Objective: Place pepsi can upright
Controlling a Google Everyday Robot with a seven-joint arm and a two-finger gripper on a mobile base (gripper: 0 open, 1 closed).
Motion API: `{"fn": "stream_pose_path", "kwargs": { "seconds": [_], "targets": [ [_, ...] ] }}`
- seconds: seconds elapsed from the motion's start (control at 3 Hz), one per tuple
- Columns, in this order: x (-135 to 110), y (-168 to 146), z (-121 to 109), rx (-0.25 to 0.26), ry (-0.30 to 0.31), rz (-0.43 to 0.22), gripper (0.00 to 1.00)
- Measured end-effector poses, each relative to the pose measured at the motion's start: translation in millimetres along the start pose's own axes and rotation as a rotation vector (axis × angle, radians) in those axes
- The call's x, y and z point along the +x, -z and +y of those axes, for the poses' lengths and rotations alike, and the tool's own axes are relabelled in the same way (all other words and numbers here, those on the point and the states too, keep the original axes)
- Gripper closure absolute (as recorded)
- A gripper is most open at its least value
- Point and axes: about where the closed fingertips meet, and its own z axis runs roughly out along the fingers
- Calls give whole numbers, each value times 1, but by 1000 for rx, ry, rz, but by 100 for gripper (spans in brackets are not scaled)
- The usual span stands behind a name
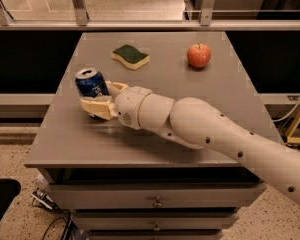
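The pepsi can [90, 85], dark blue with a shiny silver top, stands roughly upright with a slight tilt at the left side of the grey table [155, 134]. My gripper [101, 99] is at the can, with one cream finger [97, 108] in front of it and the other behind it, opening around its lower body. The white arm reaches in from the lower right.
A green-topped yellow sponge [130, 56] lies at the back middle of the table. A red apple [199, 55] sits at the back right. The table's left edge is close to the can. Drawers are below the front edge.
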Motion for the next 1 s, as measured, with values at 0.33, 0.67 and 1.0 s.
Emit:
{"fn": "stream_pose_path", "kwargs": {
  "seconds": [0.33,0.67,1.0],
  "targets": [
    [0,-1,1,-3,1,0,13],
    [-1,-2,3,-5,2,0,0],
    [-1,-2,3,-5,2,0,0]
  ]
}}
